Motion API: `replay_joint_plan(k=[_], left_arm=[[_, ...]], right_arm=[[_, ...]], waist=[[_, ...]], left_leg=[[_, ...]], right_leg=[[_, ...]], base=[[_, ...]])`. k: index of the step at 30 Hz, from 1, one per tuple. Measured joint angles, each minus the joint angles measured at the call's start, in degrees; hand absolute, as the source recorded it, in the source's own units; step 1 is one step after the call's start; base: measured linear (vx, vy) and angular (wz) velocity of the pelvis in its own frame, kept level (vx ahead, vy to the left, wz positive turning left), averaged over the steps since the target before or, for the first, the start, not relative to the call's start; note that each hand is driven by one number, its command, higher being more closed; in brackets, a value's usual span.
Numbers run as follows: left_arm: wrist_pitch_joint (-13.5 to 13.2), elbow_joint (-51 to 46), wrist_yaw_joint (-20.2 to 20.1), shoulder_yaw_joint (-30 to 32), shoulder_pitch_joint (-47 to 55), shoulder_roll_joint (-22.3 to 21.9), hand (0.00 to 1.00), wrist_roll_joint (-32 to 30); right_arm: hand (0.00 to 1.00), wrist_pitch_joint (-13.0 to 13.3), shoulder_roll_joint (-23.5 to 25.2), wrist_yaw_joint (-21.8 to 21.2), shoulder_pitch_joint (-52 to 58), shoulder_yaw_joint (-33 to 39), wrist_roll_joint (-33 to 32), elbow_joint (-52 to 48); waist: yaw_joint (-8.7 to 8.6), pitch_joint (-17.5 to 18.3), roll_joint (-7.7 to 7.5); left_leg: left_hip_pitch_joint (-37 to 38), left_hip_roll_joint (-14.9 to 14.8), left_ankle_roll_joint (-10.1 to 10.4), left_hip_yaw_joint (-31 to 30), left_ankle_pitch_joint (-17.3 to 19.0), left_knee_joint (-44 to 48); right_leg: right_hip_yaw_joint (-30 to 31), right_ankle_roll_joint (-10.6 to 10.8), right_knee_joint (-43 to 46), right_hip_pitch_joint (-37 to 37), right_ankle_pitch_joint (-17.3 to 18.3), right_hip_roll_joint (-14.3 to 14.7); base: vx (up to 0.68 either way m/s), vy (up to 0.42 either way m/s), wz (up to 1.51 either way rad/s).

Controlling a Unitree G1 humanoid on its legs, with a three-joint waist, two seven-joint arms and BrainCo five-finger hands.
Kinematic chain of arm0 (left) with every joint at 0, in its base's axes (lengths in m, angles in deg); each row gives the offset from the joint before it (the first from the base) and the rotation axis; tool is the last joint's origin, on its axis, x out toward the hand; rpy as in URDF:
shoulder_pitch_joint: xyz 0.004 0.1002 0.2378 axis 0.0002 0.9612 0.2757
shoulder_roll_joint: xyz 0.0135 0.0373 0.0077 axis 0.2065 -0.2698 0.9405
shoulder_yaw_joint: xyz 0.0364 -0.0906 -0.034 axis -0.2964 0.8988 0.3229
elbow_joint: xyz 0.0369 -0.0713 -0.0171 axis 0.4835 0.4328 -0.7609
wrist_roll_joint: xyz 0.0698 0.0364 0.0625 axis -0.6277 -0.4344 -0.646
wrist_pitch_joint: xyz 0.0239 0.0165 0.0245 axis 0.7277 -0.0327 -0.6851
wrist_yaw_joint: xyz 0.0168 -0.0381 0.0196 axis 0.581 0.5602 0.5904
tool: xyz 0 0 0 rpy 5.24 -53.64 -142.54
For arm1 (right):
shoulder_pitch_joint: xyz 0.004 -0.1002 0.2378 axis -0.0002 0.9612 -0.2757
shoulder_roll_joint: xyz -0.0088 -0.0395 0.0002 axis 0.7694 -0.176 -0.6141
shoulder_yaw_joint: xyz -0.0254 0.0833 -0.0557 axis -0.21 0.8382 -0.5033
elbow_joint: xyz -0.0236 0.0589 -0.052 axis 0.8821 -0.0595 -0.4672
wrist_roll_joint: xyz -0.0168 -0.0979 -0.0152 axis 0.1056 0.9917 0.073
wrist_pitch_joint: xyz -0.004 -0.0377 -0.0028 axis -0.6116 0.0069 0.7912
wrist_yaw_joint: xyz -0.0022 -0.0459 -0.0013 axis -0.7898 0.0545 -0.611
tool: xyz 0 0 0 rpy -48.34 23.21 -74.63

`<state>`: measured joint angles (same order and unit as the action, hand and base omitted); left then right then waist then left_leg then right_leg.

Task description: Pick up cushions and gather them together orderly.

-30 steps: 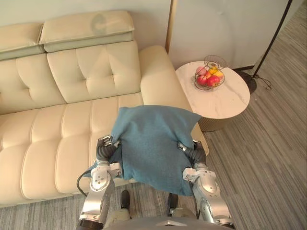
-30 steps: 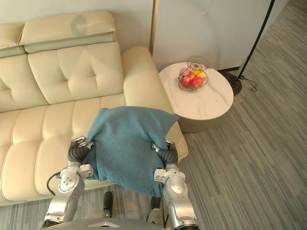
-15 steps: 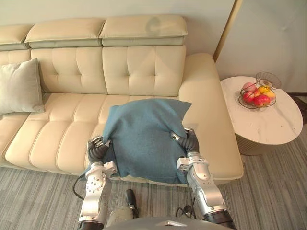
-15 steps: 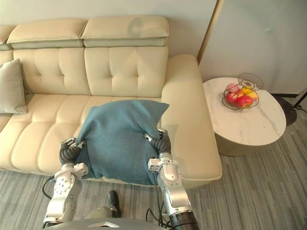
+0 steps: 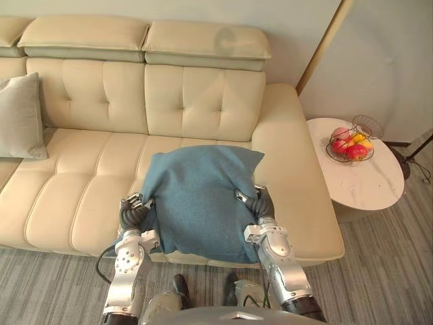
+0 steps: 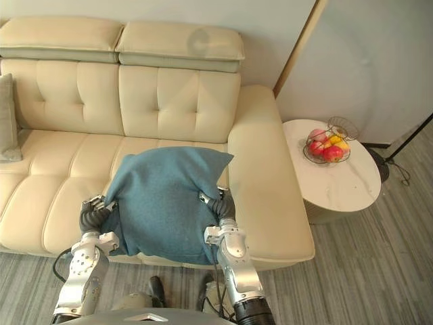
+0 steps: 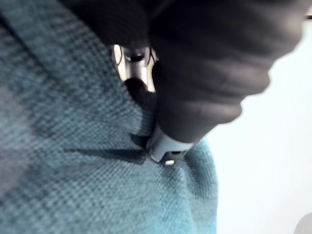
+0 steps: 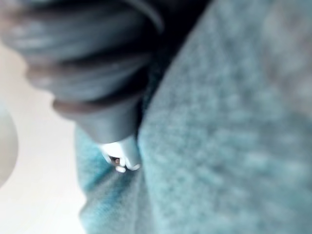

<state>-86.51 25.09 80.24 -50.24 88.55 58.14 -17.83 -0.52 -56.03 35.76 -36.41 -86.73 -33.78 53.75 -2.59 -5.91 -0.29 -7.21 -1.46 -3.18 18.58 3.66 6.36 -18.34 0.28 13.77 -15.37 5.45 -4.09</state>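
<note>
Over the cream leather sofa point(image 5: 88, 169), left hand point(image 5: 134, 211) and right hand point(image 5: 259, 204) hold a teal knitted cushion point(image 5: 199, 200). It is probably soft and light, so it is best held at opposite edges.

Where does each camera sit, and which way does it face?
Left eye view: on the head, facing down and forward at the sofa and blue cushion; both arms show, left robot hand and right robot hand at the cushion's sides.
Right eye view: beside it, same direction; the round table with the fruit basket too.
Left wrist view: on the left wrist, close against the cushion; its dark cover shows.
Right wrist view: on the right wrist, likewise.
Shared: all four show the blue cushion.
</note>
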Motion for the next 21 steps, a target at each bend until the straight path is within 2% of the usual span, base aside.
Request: replay_joint_plan(k=[1, 2, 3, 4, 5, 6, 7, 9, 12, 13, 14, 15, 16, 18, 21], left_arm=[[0.18, 0.01, -0.26, -0.62, 0.01, 0.05, 1.00, -0.78], [0.22, 0.01, -0.43, -1.28, 0.00, -0.06, 1.00, -0.97], [0.22, 0.01, -0.76, -2.11, 0.06, -0.28, 1.00, -1.08], [0.22, 0.01, -1.47, -2.38, 0.48, -0.71, 1.00, -1.45], [0.27, 0.00, -2.02, -2.39, 1.19, -1.00, 1.00, -1.86], [0.28, 0.00, -2.14, -2.35, 1.25, -1.07, 1.00, -1.85], [0.30, -0.03, -2.35, -1.95, 2.11, -1.70, 1.00, -1.84], [0.31, -0.03, -2.51, -2.19, 2.56, -2.12, 1.00, -1.83], [0.28, -0.44, -2.54, -2.18, 1.28, -2.79, 1.00, -1.83], [0.29, -0.56, -2.61, -2.12, -0.01, -2.67, 1.00, -1.85], [0.29, -0.77, -2.67, -2.21, -0.50, -2.57, 1.00, -1.85], [0.29, -1.01, -2.67, -2.31, -0.36, -2.59, 1.00, -1.86], [0.23, -1.34, -2.61, -2.23, 0.23, -2.40, 1.00, -1.85], [0.31, -1.18, -2.47, -2.23, 0.90, -1.03, 1.00, -1.85], [0.38, -1.18, -2.49, -2.53, 1.87, -1.04, 1.00, -1.83]], right_arm=[[1.00, 0.05, -0.81, 0.00, 0.44, 0.07, -0.09, -0.04], [1.00, 0.14, -1.67, 0.01, 0.93, 0.16, -0.15, -0.06], [1.00, 0.22, -2.66, 0.01, 1.71, 0.37, -0.31, -0.14], [1.00, 0.23, -3.41, 0.00, 2.80, 0.42, -0.53, -0.37], [1.00, 0.00, -3.38, 0.06, 4.56, 0.28, -0.56, -2.25], [1.00, -0.05, -3.30, 0.07, 5.18, 0.21, -0.55, -3.59], [1.00, -0.11, -3.51, 0.05, 6.20, -0.09, -0.55, -7.67], [1.00, -0.09, -3.53, 0.09, 6.79, 0.33, -0.49, -11.23], [1.00, 0.19, -3.46, 0.19, 6.70, 0.68, -0.41, -13.24], [1.00, 0.21, -3.09, 0.26, 6.67, 1.34, -0.37, -13.37], [1.00, 0.25, -2.64, 0.30, 6.46, 1.94, -0.34, -13.08], [1.00, 0.30, -2.39, 0.28, 6.25, 2.23, -0.16, -12.68], [1.00, 0.60, -1.37, 0.13, 5.13, 2.50, 0.19, -10.38], [1.00, 0.37, 0.66, 0.13, 5.89, 2.75, 0.56, -8.40], [1.00, 0.14, 1.00, 0.04, 6.38, 3.25, 0.59, -7.70]], waist=[[-0.82, 0.06, -0.11], [-1.54, 0.05, 0.45], [-1.72, -0.14, 1.43], [-1.38, -0.81, 2.53], [-0.48, -1.05, 3.32], [-0.39, -1.07, 3.36], [0.66, -1.11, 3.36], [1.42, -1.15, 3.34], [1.84, -1.19, 3.21], [1.83, -1.45, 2.79], [1.93, -1.82, 2.20], [2.04, -1.77, 2.29], [2.47, -1.85, 2.21], [2.16, -1.30, 0.65], [1.60, -1.24, 0.69]], left_leg=[[0.33, 1.41, 0.32, -0.98, 0.92, 0.50], [-0.09, 1.69, 0.77, -1.98, 2.25, 2.12], [-1.03, 1.16, 1.17, -3.09, 4.56, 5.45], [-1.13, -0.39, 2.59, -3.27, 7.20, 9.21], [-3.21, -3.07, 3.71, -2.52, 8.45, 17.78], [-5.31, -4.24, 3.83, -1.91, 8.43, 22.69], [-9.55, -7.61, 4.66, -0.71, 7.25, 33.92], [-11.20, -9.86, 4.59, -1.45, 9.16, 38.28], [-9.94, -10.08, 5.22, -4.85, 12.08, 34.22], [-8.91, -9.24, 5.70, -6.55, 12.82, 29.32], [-7.05, -7.79, 6.30, -8.85, 12.67, 22.70], [-4.55, -7.27, 7.24, -10.60, 10.92, 16.10], [-1.25, -7.38, 8.90, -10.98, 4.60, 9.73], [-0.59, -5.60, 8.35, -10.54, 4.04, 9.45], [1.89, -4.30, 7.65, -8.98, 3.81, 6.46]], right_leg=[[2.39, -1.07, -0.69, -0.21, -1.43, 0.08], [3.17, -2.08, 0.04, 0.02, -2.24, 0.07], [2.30, -2.18, 0.99, 0.66, -2.23, 0.21], [1.45, -2.21, 1.05, 2.29, -1.43, 0.60], [0.33, -2.86, 1.06, 4.25, -0.72, 1.23], [0.04, -3.12, 1.00, 4.73, -0.49, 1.44], [0.61, -3.50, -0.46, 7.04, -0.22, 2.36], [1.72, -3.73, -1.67, 8.94, -0.06, 2.53], [4.68, -3.72, -3.32, 9.82, -0.06, 2.12], [6.02, -3.46, -4.47, 10.80, -0.11, 1.73], [6.53, -2.22, -4.41, 11.31, 0.07, 1.12], [6.86, -1.45, -4.07, 11.34, 0.26, 1.15], [8.61, 0.89, -3.34, 11.47, 1.33, 1.49], [8.75, 1.70, -4.29, 11.76, 0.55, 0.03], [10.29, 2.87, -6.84, 12.80, -1.09, -0.76]], base=[[0.20, -0.024, 0.58], [0.25, -0.069, 0.68], [0.27, -0.093, 0.56], [0.34, -0.102, 0.37], [0.29, -0.093, 0.23], [0.36, -0.106, 0.02], [0.37, -0.097, -0.14], [0.33, -0.036, -0.30], [0.22, 0.108, -0.27], [0.21, 0.231, -0.04], [0.11, 0.189, -0.07], [0.10, 0.219, -0.44], [0.09, 0.212, -0.57], [0.09, 0.179, -0.35], [0.02, 0.101, -0.22]])
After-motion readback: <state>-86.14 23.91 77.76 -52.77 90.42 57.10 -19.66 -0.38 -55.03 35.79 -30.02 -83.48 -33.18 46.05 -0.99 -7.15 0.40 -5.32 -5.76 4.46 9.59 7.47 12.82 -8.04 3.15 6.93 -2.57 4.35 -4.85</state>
